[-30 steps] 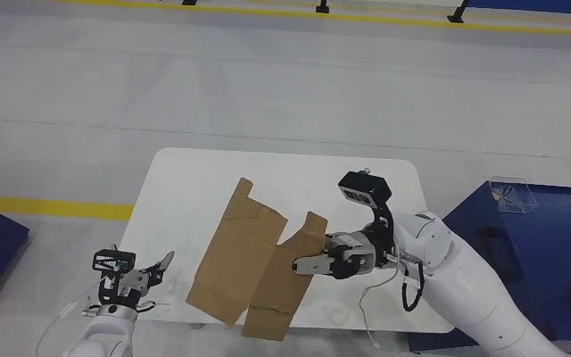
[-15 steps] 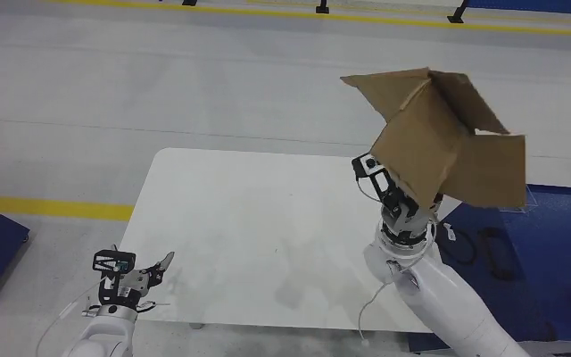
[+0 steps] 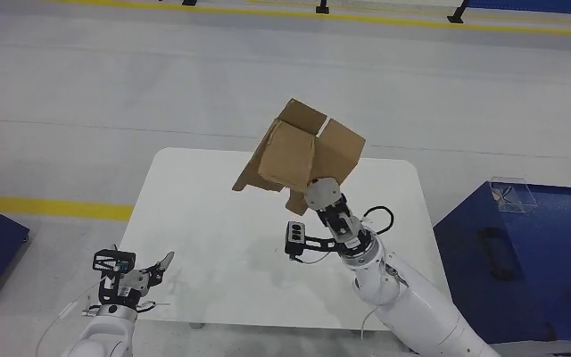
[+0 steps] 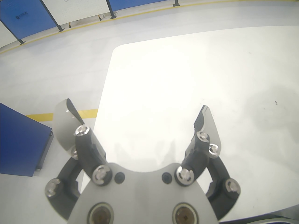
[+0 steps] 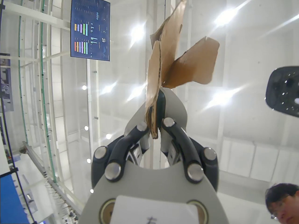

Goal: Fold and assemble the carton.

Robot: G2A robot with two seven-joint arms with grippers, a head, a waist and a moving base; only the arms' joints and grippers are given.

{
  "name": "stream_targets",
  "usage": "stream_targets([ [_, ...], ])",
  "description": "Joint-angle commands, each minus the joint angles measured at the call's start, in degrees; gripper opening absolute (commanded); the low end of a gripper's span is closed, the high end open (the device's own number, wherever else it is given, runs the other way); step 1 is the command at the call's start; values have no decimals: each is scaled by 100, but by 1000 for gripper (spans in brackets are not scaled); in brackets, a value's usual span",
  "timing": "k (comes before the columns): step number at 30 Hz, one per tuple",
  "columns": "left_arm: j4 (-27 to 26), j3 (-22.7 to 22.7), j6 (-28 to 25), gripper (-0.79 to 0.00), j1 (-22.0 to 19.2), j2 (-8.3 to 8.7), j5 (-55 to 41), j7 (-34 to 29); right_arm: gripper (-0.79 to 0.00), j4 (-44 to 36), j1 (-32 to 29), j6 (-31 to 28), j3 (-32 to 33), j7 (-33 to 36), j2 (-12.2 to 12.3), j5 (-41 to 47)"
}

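Note:
The brown cardboard carton (image 3: 302,153) is held up in the air above the far middle of the white table (image 3: 214,241), partly unfolded with its flaps spread. My right gripper (image 3: 314,189) sits just under it, shut on the carton's lower edge. In the right wrist view the carton (image 5: 163,54) rises edge-on from between the closed fingers of the right gripper (image 5: 155,108), one flap splaying sideways. My left gripper (image 3: 159,266) stays low at the table's near left corner, open, and in the left wrist view the left gripper (image 4: 136,115) holds nothing over the bare table (image 4: 186,75).
A blue cabinet (image 3: 508,259) stands right of the table with a clear plastic piece (image 3: 511,191) on top. Another blue block (image 4: 21,141) sits by the table's near left corner. Grey floor with yellow lines (image 3: 62,209) surrounds the table.
The right arm lifted the flat carton off the table, swung it high to the right, then brought it back over the table's far middle. The left arm has not moved.

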Motion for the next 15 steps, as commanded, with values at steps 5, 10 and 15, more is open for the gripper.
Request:
stream_targets([
  [5, 0, 0, 0, 0, 0, 0, 0, 0, -785, 105, 160, -1379, 552, 1414, -124, -2183],
  [10, 0, 0, 0, 0, 0, 0, 0, 0, -785, 565, 534, -3130, 731, 3092, -248, -4887],
  [15, 0, 0, 0, 0, 0, 0, 0, 0, -785, 1111, 929, -4432, 955, 4086, -273, -7019],
])
